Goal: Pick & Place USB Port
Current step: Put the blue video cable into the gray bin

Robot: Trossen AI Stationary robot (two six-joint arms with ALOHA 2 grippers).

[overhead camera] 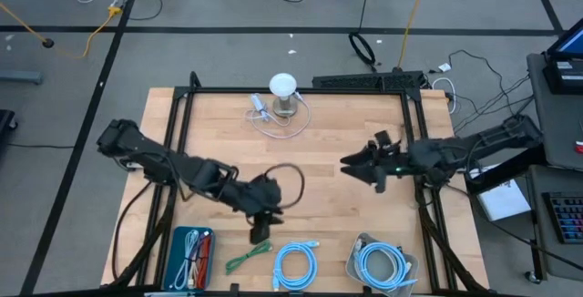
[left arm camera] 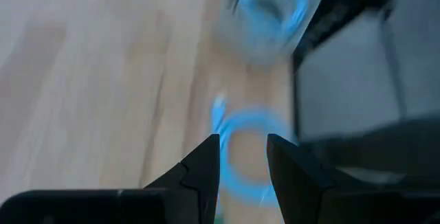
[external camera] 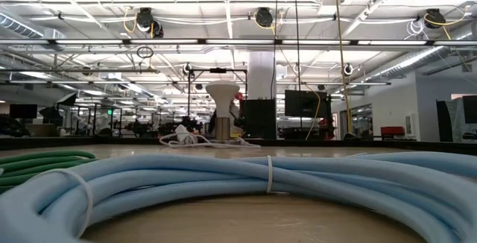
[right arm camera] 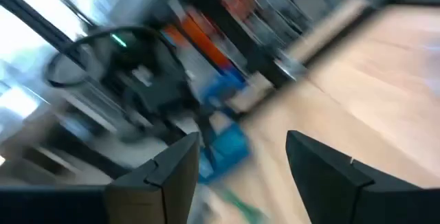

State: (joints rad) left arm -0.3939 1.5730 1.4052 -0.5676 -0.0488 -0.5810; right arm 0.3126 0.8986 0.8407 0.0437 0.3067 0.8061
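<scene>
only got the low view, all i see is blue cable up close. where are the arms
observer: The left gripper hovers low over the wood just beyond the green cable, open and empty.
operator: and the right one
observer: The right gripper is open over bare wood mid-table, holding nothing.
operator: that white thing far back?
observer: A white round-topped device near the far edge, with a white cable looped beside it.

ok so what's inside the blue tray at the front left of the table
In the high view, the blue tray holds a bundle of white cable and something red-orange along its right side. What lies beneath them is covered, and the connectors are too small to tell.
</scene>
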